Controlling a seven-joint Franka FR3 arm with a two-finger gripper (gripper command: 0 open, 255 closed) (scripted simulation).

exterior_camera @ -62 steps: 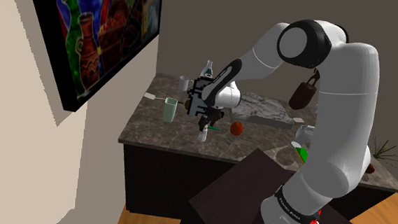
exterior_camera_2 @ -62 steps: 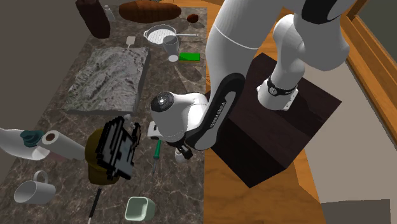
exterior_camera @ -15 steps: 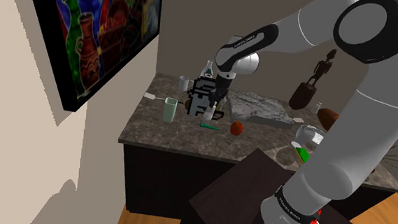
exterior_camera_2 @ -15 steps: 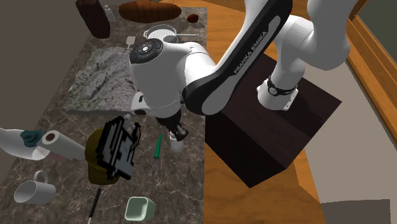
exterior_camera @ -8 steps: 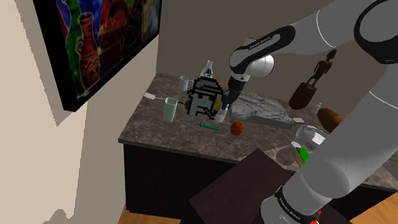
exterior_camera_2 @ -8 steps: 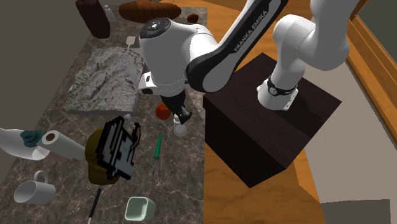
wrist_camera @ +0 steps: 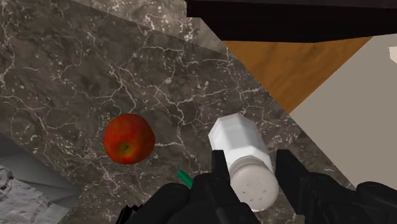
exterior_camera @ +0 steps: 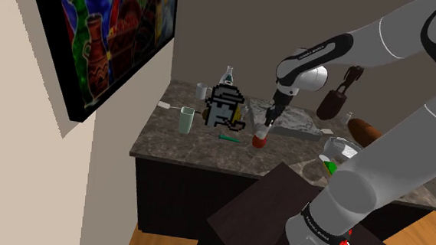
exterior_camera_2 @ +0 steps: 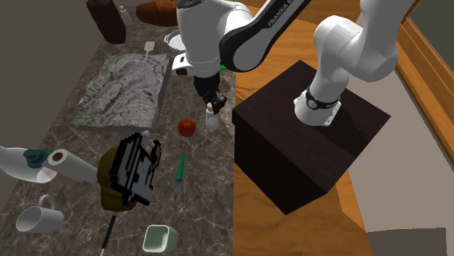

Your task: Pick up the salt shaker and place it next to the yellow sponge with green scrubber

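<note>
Wrist view puts the claw (wrist_camera: 251, 167) closed on the white shaker (wrist_camera: 238, 141): its 2 black fingers (wrist_camera: 219, 164) press the capped, dotted end from either side, and the body points away toward the dark marbled surface (wrist_camera: 95, 63). A red apple (wrist_camera: 129, 139) lies on that surface just beside the shaker and apart from it. The handle end of a green screwdriver (wrist_camera: 183, 177) shows close to the apple, next to the fingers. From the second exterior view, the shaker (exterior_camera_2: 212, 121) hangs under the claw (exterior_camera_2: 212, 110) on the side of the apple (exterior_camera_2: 188, 127) that faces the dark stand (exterior_camera_2: 291, 145), near the surface's edge; whether its base touches the marble cannot be told. The screwdriver (exterior_camera_2: 179, 169) lies past the apple from the arm, and a blocky pixel figure (exterior_camera_2: 131, 174) stands farther off on that same side. In the shoulder view, the claw (exterior_camera: 264, 131) hovers right over the apple (exterior_camera: 259, 141), and the sponge (exterior_camera: 331, 168) shows as a green patch well apart from the apple, toward the stand, partly behind the arm.
</note>
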